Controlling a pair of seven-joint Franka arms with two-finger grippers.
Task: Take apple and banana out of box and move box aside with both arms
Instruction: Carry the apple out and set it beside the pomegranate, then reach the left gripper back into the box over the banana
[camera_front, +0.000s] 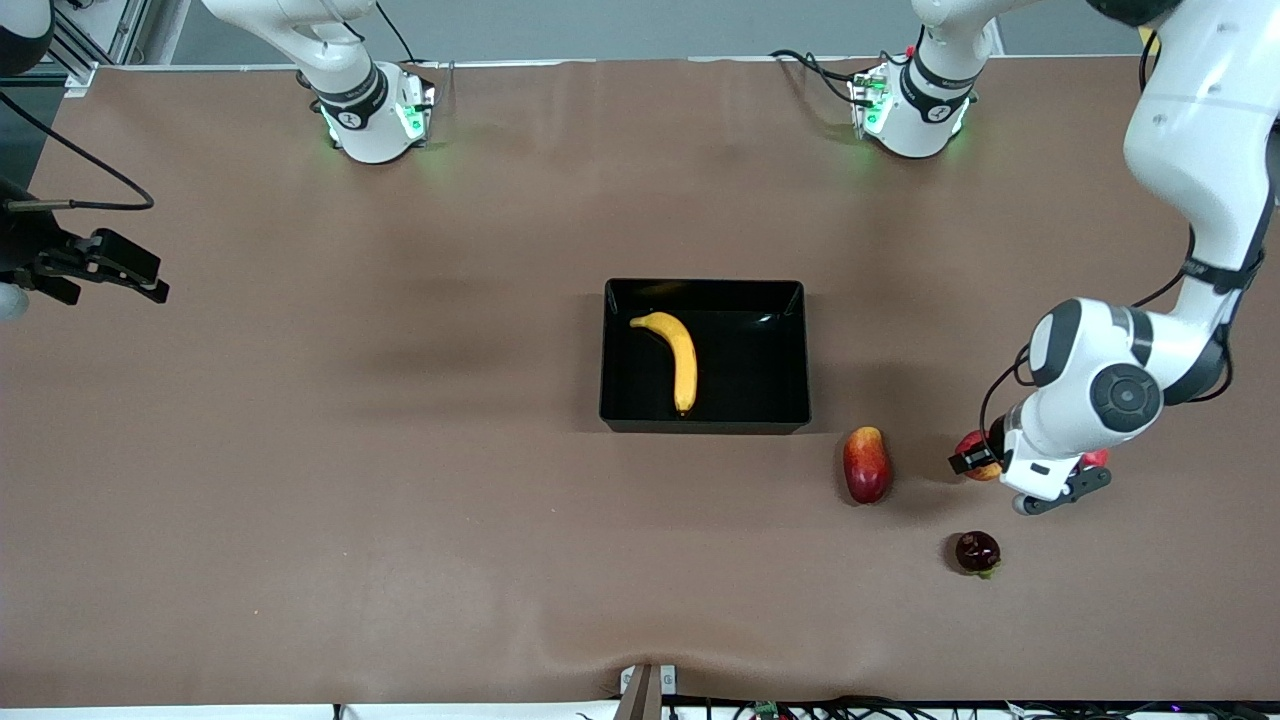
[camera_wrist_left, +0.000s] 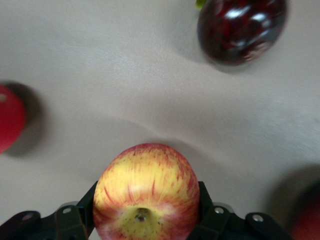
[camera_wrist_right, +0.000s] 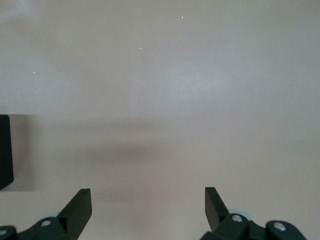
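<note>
Front view: black box (camera_front: 705, 356) mid-counter (camera_front: 400, 500) holds the banana (camera_front: 677, 354), long axis running toward and away from the camera, farther tip hooked toward the right arm's end; mango (camera_front: 867, 464) lies nearer the camera than the box, toward the left arm's end, a dark red fruit (camera_front: 977, 552) nearer still, and the left gripper (camera_front: 985, 458) sits low beside the mango, jaws grasping the apple (camera_front: 975, 452). Left wrist view: apple (camera_wrist_left: 146, 192) clamped between both fingers (camera_wrist_left: 80, 210), stem end facing the camera, dark fruit (camera_wrist_left: 241, 29) and a red fruit (camera_wrist_left: 10, 124) nearby. Right wrist view: right gripper (camera_wrist_right: 148, 212) waits with jaws released over bare counter, box corner (camera_wrist_right: 5, 150) at the edge.
</note>
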